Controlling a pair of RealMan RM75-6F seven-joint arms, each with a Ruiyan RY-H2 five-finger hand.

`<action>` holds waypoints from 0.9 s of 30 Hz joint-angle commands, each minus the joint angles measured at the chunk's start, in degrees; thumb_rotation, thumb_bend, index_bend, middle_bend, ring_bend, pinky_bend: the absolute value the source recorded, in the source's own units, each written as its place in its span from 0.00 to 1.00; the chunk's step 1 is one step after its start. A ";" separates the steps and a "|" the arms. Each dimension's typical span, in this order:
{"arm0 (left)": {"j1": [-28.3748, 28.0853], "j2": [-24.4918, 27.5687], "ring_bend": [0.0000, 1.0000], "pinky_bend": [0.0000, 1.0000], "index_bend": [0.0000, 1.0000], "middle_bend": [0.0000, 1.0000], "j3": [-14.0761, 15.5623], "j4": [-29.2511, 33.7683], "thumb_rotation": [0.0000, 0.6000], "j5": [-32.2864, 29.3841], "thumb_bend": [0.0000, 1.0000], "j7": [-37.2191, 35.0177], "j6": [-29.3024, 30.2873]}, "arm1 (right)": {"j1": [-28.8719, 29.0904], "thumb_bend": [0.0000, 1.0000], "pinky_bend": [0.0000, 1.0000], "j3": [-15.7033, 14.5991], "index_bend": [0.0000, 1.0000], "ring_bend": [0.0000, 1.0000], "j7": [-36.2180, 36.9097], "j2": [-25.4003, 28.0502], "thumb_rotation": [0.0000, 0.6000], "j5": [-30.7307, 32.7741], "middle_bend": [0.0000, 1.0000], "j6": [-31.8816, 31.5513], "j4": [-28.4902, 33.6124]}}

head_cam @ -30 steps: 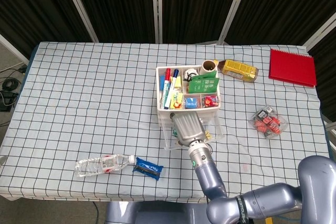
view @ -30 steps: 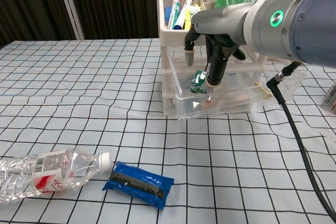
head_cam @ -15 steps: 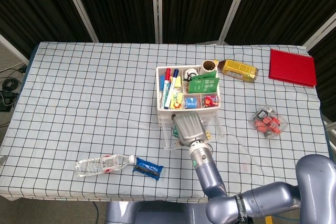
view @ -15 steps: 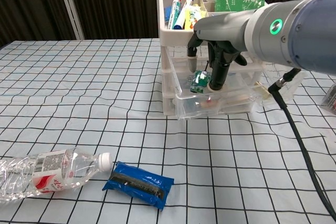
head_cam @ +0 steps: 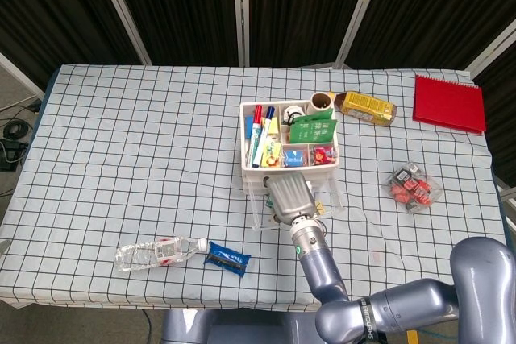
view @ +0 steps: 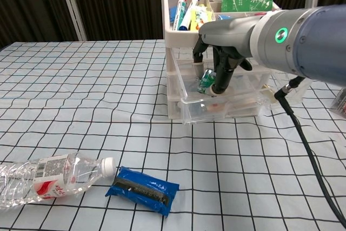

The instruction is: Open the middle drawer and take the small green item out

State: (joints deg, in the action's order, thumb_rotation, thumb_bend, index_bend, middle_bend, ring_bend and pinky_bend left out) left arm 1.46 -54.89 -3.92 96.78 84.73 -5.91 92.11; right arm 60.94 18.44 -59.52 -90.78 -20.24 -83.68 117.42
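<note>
A: Where's the right hand?
B: Over the middle drawer, which is pulled out toward the near side. Fingers pinch the small green item, still on the drawer floor.
A: Left hand?
B: Not visible in either view.
A: Drawer unit?
B: Right of table centre; water bottle lies near left.

Right arm reaches forward from the lower right, grey metal forearm with a lit green ring near the wrist. Right hand points fingers down, palm turned away from the chest camera, fingers curled together pinching something small. In the head view the right hand shows from above, back plate up. Left arm and hand out of frame.
</note>
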 commanded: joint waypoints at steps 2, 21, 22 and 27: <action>0.02 0.01 0.00 0.00 0.00 0.00 0.02 0.01 1.00 0.01 0.07 -0.03 0.02 | -0.16 0.36 0.77 -0.37 0.55 1.00 0.69 -0.10 1.00 -0.88 1.00 -0.09 0.01; 0.03 -0.06 0.00 0.00 0.00 0.00 0.17 0.16 1.00 0.43 0.07 0.32 0.18 | 0.10 0.38 0.77 -0.78 0.59 1.00 -1.01 1.48 1.00 -2.58 1.00 -3.85 4.63; 0.07 -0.05 0.00 0.00 0.00 0.00 0.19 0.22 1.00 0.49 0.07 0.35 0.28 | 0.08 0.38 0.77 -0.80 0.59 1.00 -1.26 1.72 1.00 -2.78 1.00 -4.49 5.35; 0.15 -0.07 0.00 0.00 0.00 0.00 0.24 0.27 1.00 0.59 0.07 0.43 0.43 | -0.19 0.38 0.77 -0.93 0.60 1.00 -1.96 2.79 1.00 -3.48 1.00 -6.50 7.27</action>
State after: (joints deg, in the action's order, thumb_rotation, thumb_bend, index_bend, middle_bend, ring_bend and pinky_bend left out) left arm 1.62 -54.96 -3.68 97.04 85.31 -5.47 92.54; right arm 60.84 17.55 -61.30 -88.25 -23.50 -89.91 124.40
